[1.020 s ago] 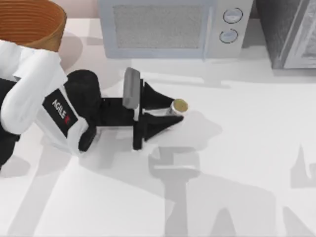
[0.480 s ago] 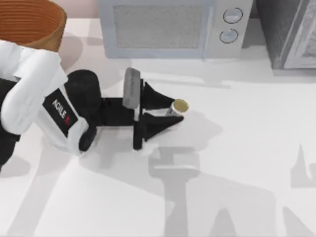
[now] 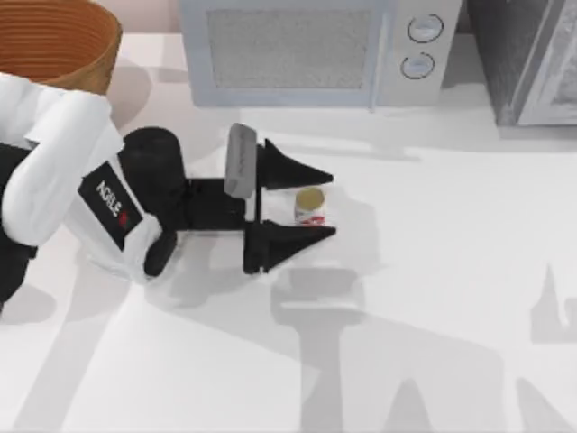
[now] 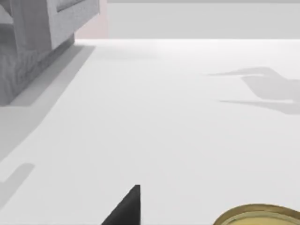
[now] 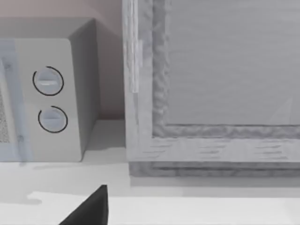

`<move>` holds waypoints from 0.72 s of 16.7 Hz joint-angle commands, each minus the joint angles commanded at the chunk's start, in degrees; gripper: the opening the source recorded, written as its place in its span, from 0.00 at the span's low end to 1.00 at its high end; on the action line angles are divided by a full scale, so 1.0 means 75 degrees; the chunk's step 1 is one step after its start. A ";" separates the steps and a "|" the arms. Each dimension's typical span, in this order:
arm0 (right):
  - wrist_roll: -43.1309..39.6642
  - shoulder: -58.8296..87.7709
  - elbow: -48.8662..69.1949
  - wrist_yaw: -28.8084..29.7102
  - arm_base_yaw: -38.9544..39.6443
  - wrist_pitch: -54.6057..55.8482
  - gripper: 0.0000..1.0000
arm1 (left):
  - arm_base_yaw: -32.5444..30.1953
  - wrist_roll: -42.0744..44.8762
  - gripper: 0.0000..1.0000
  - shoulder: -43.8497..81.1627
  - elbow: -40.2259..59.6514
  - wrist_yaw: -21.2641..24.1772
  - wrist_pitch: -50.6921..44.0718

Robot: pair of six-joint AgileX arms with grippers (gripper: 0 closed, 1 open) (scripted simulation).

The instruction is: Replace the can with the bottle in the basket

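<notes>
So the can (image 3: 309,207) stands upright on the table (image 3: 433,271) a little right of the frame's centre in the top view, between the spread fingers of the left gripper (image 3: 311,204); the jaws stand wide, with a gap on each side of the can, so nothing is held. The left wrist view catches the can's gold top at its lower right edge and one dark fingertip (image 4: 129,208) beside it. The basket (image 3: 54,41) sits at the upper left corner of the top view, well apart from the can, and what shows of its ribbed inside looks empty, though much of it is cut off by the frame edge. By that reading the first half of the task is done: the can is out and set down. The bottle has yet to go into the basket. In the right wrist view a single dark finger (image 5: 91,208) faces a microwave (image 3: 311,50); I cannot tell how far that hand is open.
</notes>
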 joint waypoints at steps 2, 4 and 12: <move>0.0000 0.0000 0.0000 0.0000 0.0000 0.0000 1.00 | 0.0000 0.0000 1.00 0.0000 0.0000 0.0000 0.0000; 0.0000 0.0000 0.0000 0.0000 0.0000 0.0000 1.00 | 0.0000 0.0000 1.00 0.0000 0.0000 0.0000 0.0000; 0.0000 0.0000 0.0000 0.0000 0.0000 0.0000 1.00 | 0.0217 -0.0079 1.00 -0.0464 -0.0353 -0.0360 -0.0421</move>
